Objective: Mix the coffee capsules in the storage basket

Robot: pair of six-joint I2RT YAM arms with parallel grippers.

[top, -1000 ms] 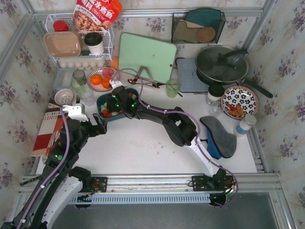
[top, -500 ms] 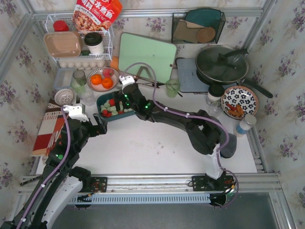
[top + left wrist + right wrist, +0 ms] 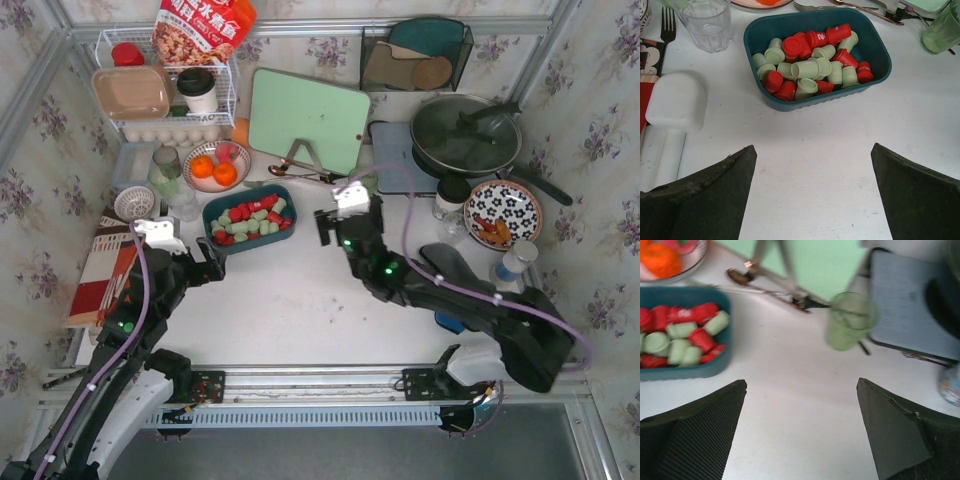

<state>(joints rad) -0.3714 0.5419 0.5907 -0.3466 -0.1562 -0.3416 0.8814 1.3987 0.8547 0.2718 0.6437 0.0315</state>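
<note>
The teal basket (image 3: 875, 70) sits just beside the glass (image 3: 707, 22) — red and mint capsules (image 3: 812, 67) lie jumbled inside, most tipped over.

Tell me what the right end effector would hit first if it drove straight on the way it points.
Probably the green cup, just right of centre beyond bare table. The open right end effector may tilt down enough to meet the table first; depth is unclear.
</note>
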